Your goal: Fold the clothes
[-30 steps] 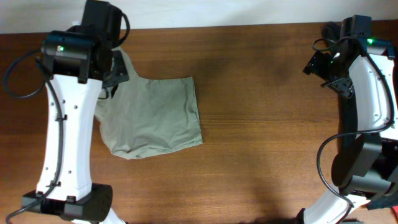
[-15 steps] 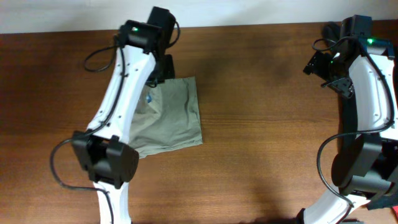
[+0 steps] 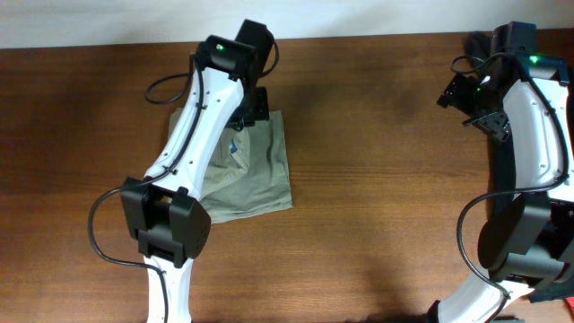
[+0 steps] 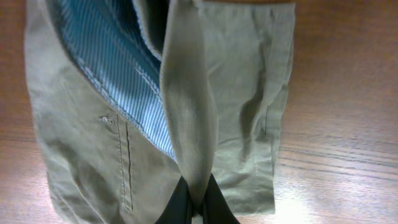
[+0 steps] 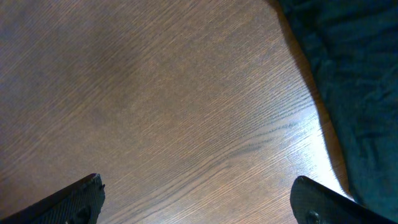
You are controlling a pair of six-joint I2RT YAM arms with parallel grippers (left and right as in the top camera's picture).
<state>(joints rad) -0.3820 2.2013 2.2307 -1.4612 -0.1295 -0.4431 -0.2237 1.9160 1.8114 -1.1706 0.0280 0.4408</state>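
Khaki shorts (image 3: 265,175) on the wooden table (image 3: 386,206), left of centre, blue striped lining (image 4: 112,68) exposed; left gripper (image 4: 196,210) clamped tight on a lifted ridge of the fabric; right gripper (image 5: 199,202) wide apart, empty, well away at the right side. Carry the pinched layer low across; lay the edge square on the side seam; let go only once flat.
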